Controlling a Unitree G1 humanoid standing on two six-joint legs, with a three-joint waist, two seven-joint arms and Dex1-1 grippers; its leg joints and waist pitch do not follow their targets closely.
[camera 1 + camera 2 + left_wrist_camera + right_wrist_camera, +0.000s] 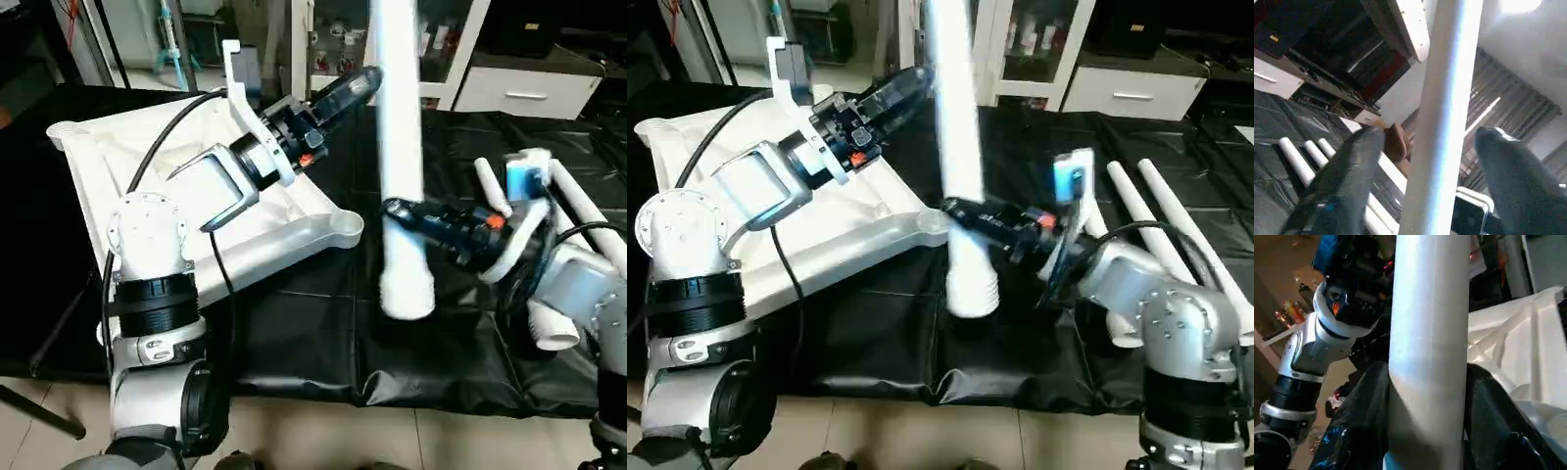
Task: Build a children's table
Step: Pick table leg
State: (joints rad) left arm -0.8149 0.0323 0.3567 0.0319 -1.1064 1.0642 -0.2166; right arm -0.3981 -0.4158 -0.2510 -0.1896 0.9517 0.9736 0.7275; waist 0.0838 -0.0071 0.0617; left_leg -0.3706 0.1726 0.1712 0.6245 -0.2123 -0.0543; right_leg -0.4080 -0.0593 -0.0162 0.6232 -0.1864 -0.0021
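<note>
The white tabletop [103, 157] lies underside up on the left of the black cover, its near corner socket [345, 225] facing the middle. A long white leg [400, 127] stands nearly upright just right of that socket, its ribbed end [407, 289] a little above the cover. My right gripper [397, 211] is shut on the leg's lower part, and its fingers [1364, 416] press both sides of the leg [1427, 342]. My left gripper [370, 78] is open higher up. Its fingers [1347, 171] reach only to the leg's near edge.
Spare white legs [1136, 201] [1181, 220] lie on the black cover [294, 333] at the right, behind my right arm. A white glass-door cabinet [446, 44] and a drawer unit [529, 93] stand at the back. The cover's front edge drops to a tiled floor.
</note>
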